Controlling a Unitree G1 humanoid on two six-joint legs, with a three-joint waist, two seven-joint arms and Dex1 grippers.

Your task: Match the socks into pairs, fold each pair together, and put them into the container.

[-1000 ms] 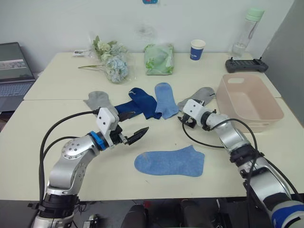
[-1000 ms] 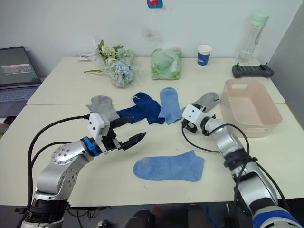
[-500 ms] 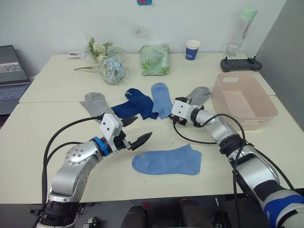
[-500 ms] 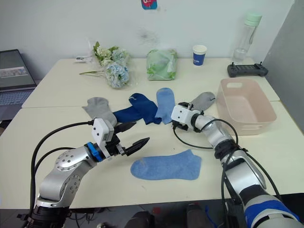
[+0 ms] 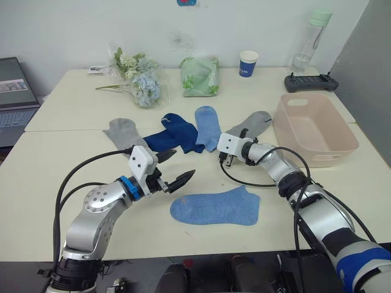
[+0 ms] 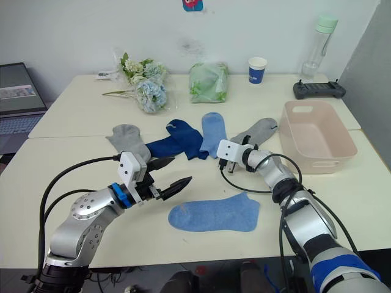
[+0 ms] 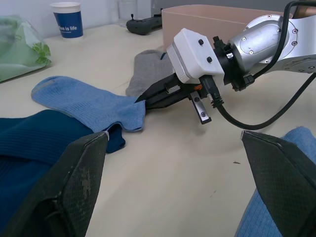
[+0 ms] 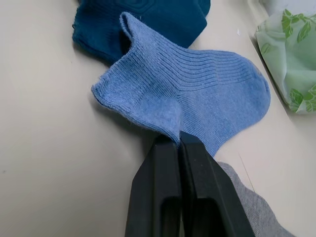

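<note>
Step in hand: pairing the 2 light blue socks; the second one is just being picked up.

1. Right pincer (image 8: pixel 178 140): fingers pressed together on the near cuff corner of the far light blue sock (image 5: pixel 208 126). That sock lies flat on the table (image 5: pixel 73 122), its cuff edge lifted slightly at the pinch.
2. Left pincer (image 5: pixel 175 167): fingers spread wide, empty, hovering above the table just left of the near light blue sock (image 5: pixel 215 206), not touching it.
3. Near light blue sock: flat at the near middle of the table, toe to the left, apart from the other socks.
4. Navy socks (image 5: pixel 176 134): 2, overlapping, just left of the far light blue sock and touching it.
5. Grey socks: 1 at the left end of the row (image 5: pixel 121 132); 1 on the right (image 5: pixel 255 122), between the right arm and the container.
6. Container (image 5: pixel 313 129): pink tub at the right of the table, nothing in it.
7. Not task items, far side: flower bunch (image 5: pixel 139 82), green wrapped bundle (image 5: pixel 198 77), paper cup (image 5: pixel 247 63).

Progress, as judged: early; no pair folded, nothing in the tub.

Next move, as judged: lift the gripped sock clear of the navy ones without dragging them, carry it near, and lay it squarely on its mate, cuffs and toes aligned. The thin corner hold could slip, and the soft knit will likely droop and bunch once lifted.
</note>
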